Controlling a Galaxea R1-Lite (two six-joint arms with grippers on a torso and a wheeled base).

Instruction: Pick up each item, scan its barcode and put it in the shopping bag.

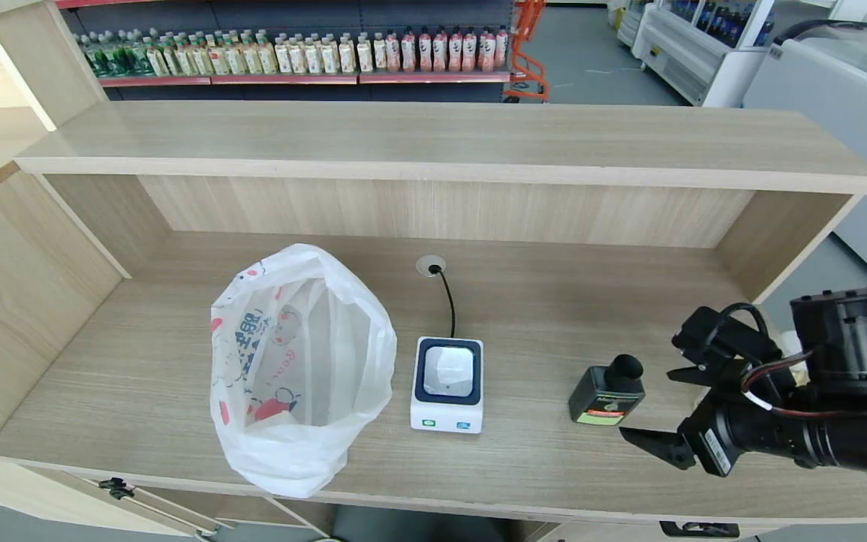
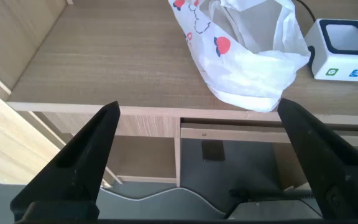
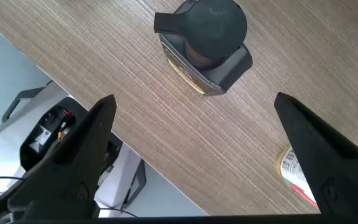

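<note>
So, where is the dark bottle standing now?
In the head view, the dark bottle stands on the right of the counter, between the scanner and the right claw.

Open gap between scanner (image 1: 446,384) and bottle (image 1: 608,393)

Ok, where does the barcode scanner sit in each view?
Head view: scanner mid-counter, between shopping bag and dark bottle.
Left wrist view: scanner just past the shopping bag.
Right wrist view: not in it; dark bottle there.
Shared landmark: the counter's front edge.
</note>
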